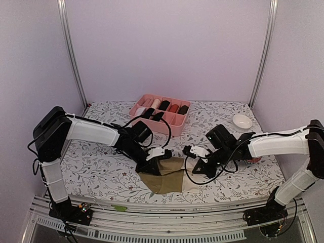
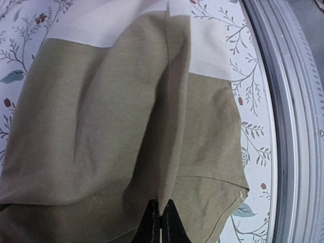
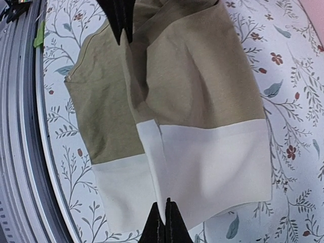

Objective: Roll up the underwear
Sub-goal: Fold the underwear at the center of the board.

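The olive-brown underwear [image 1: 167, 178] with a cream waistband [image 3: 202, 162] lies near the table's front edge, partly folded over itself. My left gripper [image 1: 161, 161] is shut on a fold of its olive fabric [image 2: 121, 126], its fingertips [image 2: 152, 223] pinching a raised crease. My right gripper [image 1: 195, 167] is shut on the folded edge of the cream waistband; its fingertips [image 3: 174, 225] show at the bottom of the right wrist view. The left gripper's fingers [image 3: 121, 17] show at the top of that view. Both grippers hold the garment's opposite ends.
A pink divided box [image 1: 161, 113] with several rolled items stands at the back centre. A small white bowl [image 1: 242, 121] sits at the back right. A red-and-white thing [image 1: 254, 160] lies behind my right arm. The metal table rail [image 2: 293, 126] runs close to the garment.
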`<state>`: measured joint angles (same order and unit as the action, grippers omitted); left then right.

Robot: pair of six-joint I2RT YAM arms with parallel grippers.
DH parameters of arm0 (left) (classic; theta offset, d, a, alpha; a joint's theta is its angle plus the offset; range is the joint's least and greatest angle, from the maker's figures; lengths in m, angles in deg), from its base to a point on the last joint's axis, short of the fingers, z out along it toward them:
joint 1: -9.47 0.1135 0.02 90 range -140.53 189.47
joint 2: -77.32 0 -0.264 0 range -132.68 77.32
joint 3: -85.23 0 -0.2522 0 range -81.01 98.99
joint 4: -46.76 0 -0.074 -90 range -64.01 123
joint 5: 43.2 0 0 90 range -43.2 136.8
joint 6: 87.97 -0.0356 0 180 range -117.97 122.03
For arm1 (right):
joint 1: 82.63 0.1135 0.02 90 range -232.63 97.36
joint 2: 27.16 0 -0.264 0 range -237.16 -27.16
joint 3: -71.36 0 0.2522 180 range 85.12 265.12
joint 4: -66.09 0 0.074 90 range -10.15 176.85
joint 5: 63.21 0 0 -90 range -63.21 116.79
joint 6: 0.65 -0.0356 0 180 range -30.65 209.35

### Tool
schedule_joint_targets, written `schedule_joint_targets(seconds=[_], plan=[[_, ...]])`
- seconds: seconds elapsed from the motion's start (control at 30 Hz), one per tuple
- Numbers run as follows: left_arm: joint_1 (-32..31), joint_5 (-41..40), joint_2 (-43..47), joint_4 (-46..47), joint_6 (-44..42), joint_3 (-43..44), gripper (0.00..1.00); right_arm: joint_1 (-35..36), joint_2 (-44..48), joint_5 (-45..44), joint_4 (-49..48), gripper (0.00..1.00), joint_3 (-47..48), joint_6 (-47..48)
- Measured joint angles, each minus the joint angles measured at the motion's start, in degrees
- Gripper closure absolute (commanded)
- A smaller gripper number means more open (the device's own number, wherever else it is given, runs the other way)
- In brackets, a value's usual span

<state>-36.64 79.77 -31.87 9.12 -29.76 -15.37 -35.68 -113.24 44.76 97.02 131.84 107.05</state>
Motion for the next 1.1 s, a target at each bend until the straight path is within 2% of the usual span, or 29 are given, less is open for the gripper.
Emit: schedule_joint_targets(seconds=[0.5,0.73,1.0,1.1], plan=[[-1.90,4.26,2.69,-3.98,-0.72,-2.54,1.00,8.79,0.24,-4.83,2.54,1.00,-4.79,3.10],[-4.00,4.26,2.69,-4.09,2.01,-2.89,1.00,9.68,0.20,-9.07,2.54,1.00,-4.81,4.22],[-4.59,3.37,2.69,-3.32,3.37,-4.94,1.00,10.08,0.22,-9.84,2.54,0.95,-4.81,4.22],[-4.63,2.86,2.69,-3.06,3.34,-5.25,1.00,10.54,0.22,-9.29,2.58,0.86,-4.81,4.22]])
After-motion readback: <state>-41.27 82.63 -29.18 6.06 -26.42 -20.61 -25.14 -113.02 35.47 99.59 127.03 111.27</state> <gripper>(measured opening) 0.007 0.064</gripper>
